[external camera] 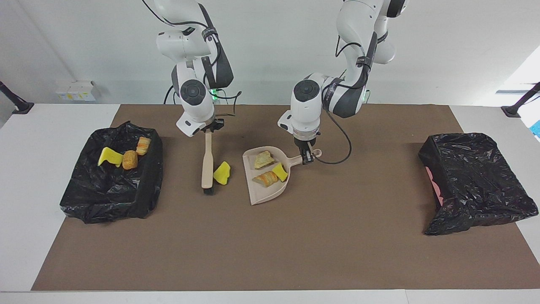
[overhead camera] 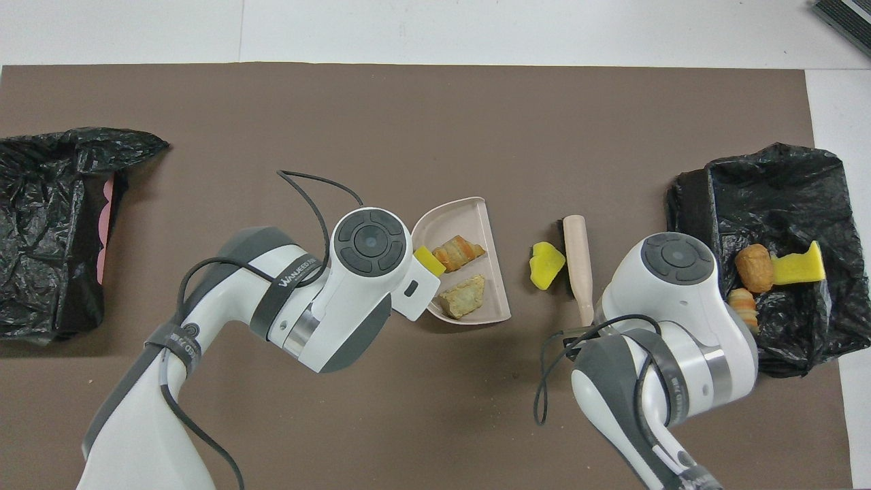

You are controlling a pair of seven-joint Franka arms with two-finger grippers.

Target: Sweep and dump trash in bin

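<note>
The right gripper has its fingers pressed on the upper end of the brush, whose bristle end rests on the table. The left gripper pinches the handle of the dustpan, which lies flat.

Location of the trash: one loose yellow sponge chunk lies touching the brush, between it and the dustpan's open lip. Three scraps sit in the dustpan — a yellow chunk and two bread pieces. Three more rest on the black bag at the right arm's end of the table. A second black bag lies at the left arm's end.

Risks, as judged:
- The chunk may slip around the brush's end, since contact is off-centre.
- It may stop against the dustpan lip or push the pan away.
- Tilting the pan early may spill the three loaded scraps.

Orientation: the brush's long axis runs toward and away from the robots, bristles away; the dustpan's mouth faces the right arm's end.
</note>
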